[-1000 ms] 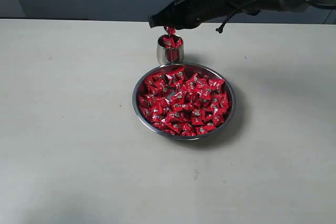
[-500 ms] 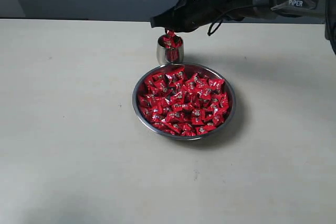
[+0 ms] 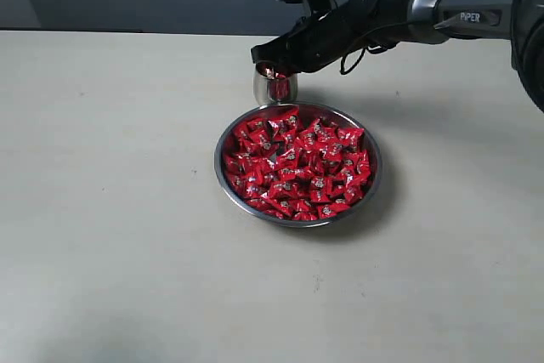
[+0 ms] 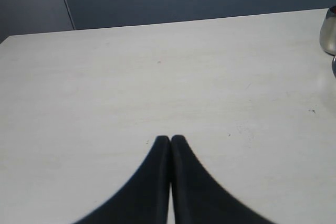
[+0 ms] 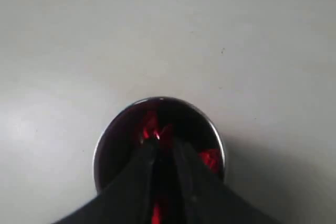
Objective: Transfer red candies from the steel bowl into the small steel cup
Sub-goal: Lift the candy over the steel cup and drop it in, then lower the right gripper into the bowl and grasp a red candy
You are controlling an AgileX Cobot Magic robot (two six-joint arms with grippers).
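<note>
The steel bowl point(image 3: 223, 178) sits mid-table, heaped with red candies point(image 3: 297, 163). Just behind it stands the small steel cup point(image 3: 274, 88), with several candies inside. My right gripper point(image 3: 270, 65) has its tips down at the cup's mouth. In the right wrist view the right gripper point(image 5: 164, 142) points into the cup point(image 5: 105, 145), its narrow jaws slightly open and letting go of a red candy point(image 5: 150, 129), with more red point(image 5: 210, 158) lying in the cup. My left gripper point(image 4: 170, 139) is shut and empty over bare table, and the cup point(image 4: 328, 30) shows at the edge of its view.
The pale table point(image 3: 110, 210) stretches wide around the bowl on the left and in front. The right arm point(image 3: 425, 6) reaches in from the back right above the table. A dark wall runs behind the table's far edge.
My right gripper has come down from above the cup to its mouth, carrying the hanging candy down into the cup opening. The arm has shifted slightly right. Bowl and cup stay put.
</note>
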